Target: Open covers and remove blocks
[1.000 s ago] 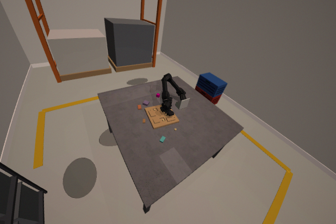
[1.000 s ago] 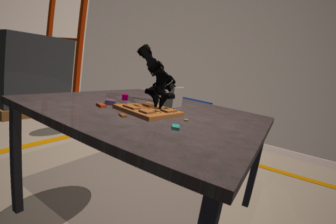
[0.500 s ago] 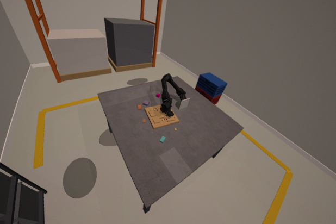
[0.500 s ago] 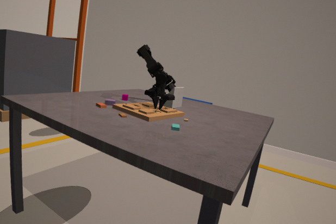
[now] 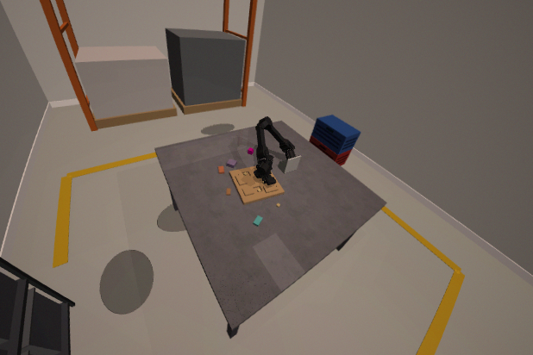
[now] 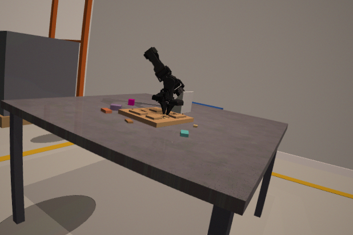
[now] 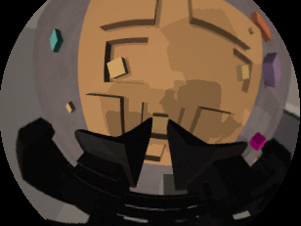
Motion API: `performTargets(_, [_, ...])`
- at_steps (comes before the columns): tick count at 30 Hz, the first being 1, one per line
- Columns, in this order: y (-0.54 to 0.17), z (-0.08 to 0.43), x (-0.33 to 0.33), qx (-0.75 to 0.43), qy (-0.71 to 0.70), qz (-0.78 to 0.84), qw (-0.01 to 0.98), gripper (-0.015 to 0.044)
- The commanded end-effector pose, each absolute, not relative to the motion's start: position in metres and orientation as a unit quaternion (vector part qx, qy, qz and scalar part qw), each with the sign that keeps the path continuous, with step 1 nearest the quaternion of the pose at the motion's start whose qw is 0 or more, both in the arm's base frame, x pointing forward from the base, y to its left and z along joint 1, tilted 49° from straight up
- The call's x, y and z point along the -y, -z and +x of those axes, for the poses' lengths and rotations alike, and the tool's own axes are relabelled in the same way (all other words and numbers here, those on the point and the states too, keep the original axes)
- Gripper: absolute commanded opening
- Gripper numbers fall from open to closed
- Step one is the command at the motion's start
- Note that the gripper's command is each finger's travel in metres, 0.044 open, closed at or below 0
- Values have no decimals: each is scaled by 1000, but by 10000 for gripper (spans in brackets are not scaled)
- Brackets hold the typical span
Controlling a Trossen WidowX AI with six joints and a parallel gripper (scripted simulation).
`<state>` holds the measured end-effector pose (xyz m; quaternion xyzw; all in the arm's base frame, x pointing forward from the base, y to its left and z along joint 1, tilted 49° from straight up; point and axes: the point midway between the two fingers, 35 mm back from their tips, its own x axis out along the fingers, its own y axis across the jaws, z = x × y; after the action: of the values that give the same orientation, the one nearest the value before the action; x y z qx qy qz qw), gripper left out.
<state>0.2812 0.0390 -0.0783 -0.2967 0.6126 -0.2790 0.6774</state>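
The tan puzzle board lies flat on the table. Its raised panels have its own colour, so the covers are hard to tell apart. One tan block sits tilted in an uncovered well. Another tan block shows in an opening at the wrist view's right. My gripper is down at the board. Its fingertips stand close against both sides of a small tan block between two tracks. A small tan piece lies on the table.
On the table around the board lie a teal block, a brown piece, an orange block, a purple block and a magenta cube. A pale upright panel stands behind the arm.
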Motion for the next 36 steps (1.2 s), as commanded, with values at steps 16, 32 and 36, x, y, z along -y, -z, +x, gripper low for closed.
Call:
performTargets(16, [68, 280, -52, -613, 278, -297, 677, 80])
performTargets(32, [55, 277, -67, -614, 278, -298, 677, 80])
performTargets(36, [51, 276, -71, -614, 278, -298, 676, 80])
